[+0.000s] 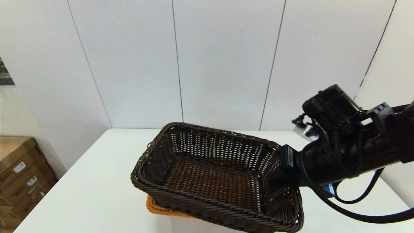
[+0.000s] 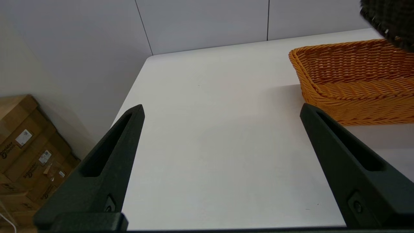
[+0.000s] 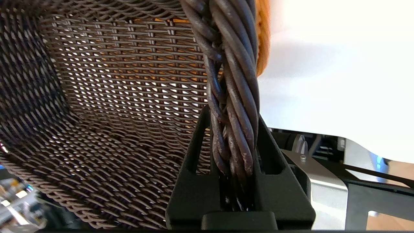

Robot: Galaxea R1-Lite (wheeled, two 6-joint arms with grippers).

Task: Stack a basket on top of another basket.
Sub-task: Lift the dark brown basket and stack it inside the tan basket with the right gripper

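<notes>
In the head view, the dark brown basket [image 1: 213,174] hung tilted over the orange-tan basket [image 1: 158,207], of which only a corner showed beneath it on the white table [image 1: 97,181]. The right gripper [image 1: 280,165] met the dark basket's rim on the robot's right.

In the left wrist view, the left gripper [image 2: 221,111] hovered idle above bare table beside the orange-tan basket [image 2: 352,81], its fingers spread wide and holding nothing. A dark corner of the carried basket [image 2: 391,22] hung above the orange one.

In the right wrist view, the right gripper [image 3: 233,119] was clamped on the braided rim [image 3: 234,81] of the dark basket.

The step in hand looked like the carry-over and lowering. The next move likely called for levelling the dark basket, squaring it over the orange one, then lowering before release.
</notes>
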